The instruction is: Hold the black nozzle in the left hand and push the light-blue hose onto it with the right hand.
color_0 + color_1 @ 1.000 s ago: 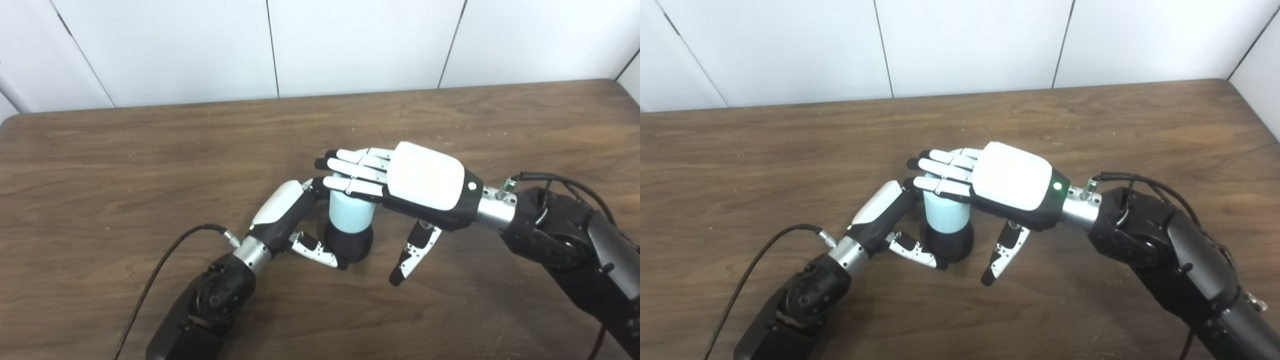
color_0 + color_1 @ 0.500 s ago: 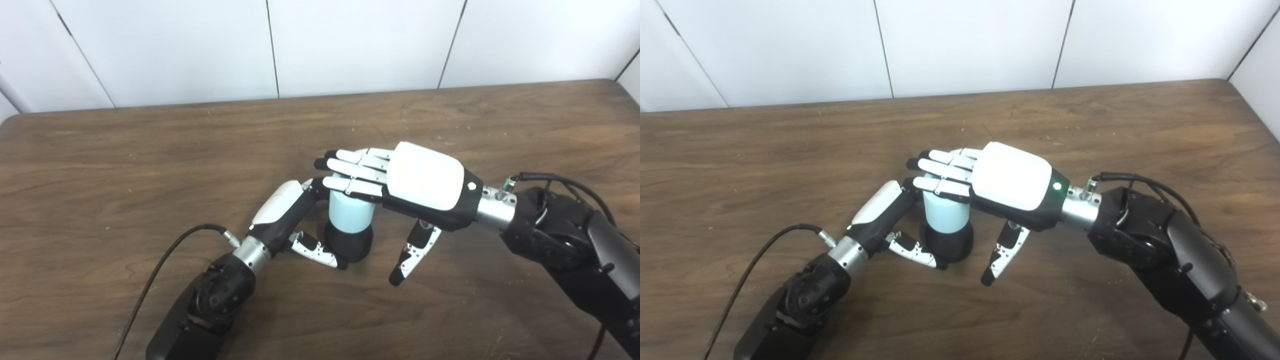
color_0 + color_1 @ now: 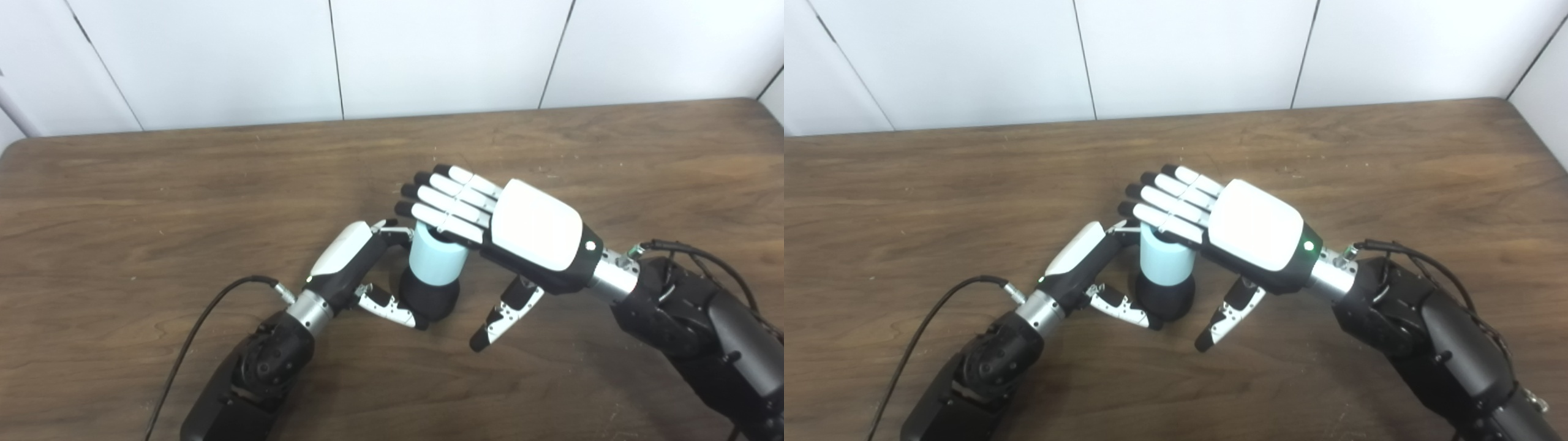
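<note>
Apparently the join is made: the light-blue hose (image 3: 433,261) stands upright on the black nozzle (image 3: 429,299), its lower end seated in the nozzle's top, both near the middle of the worktop (image 3: 122,202). How deep the hose sits cannot be read from either view. The left hand (image 3: 358,269) grips the nozzle at its base, thumb in front, fingers curled behind. The right hand (image 3: 508,236) lies flat, fingers (image 3: 444,199) spread straight, lifting away just above the hose's top end, holding nothing. Judged left to do: at most a last press, then release. Hose is a short, smooth, pale cylinder; nozzle a squat, rounded, matte black piece resting on the worktop.
</note>
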Tool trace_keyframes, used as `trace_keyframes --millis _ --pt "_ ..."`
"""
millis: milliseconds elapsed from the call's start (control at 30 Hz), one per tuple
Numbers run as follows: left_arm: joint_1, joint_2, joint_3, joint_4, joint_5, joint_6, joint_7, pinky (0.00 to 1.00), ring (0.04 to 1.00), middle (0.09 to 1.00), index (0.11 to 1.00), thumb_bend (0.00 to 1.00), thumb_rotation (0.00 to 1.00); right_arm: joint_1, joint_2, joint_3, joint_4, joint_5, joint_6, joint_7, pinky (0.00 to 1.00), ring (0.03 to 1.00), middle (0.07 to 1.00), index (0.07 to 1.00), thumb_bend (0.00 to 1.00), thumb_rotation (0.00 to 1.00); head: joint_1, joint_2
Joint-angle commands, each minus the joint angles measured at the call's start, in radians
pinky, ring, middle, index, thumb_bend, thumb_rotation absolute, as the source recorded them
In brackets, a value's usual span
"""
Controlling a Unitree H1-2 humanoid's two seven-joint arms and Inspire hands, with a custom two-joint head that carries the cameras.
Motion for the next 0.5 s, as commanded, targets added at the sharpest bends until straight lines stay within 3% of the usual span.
trace_keyframes --millis 0,467 --pt "0.019 0.015 -0.018 0.03 0.014 0.021 -0.05 0.96 0.749 0.597 0.484 0.52 0.07 -0.013 0.011 -0.037 -0.012 0.017 -0.011 -0.026 1.0 1.0 1.0 1.0 0.91 0.64 -0.001 0.002" --pt "0.019 0.014 -0.019 0.032 0.014 0.022 -0.05 0.96 0.75 0.603 0.484 0.52 0.07 0.096 0.207 -0.225 -0.024 0.102 0.095 -0.037 1.0 1.0 1.0 1.0 0.93 0.56 -0.001 -0.001"
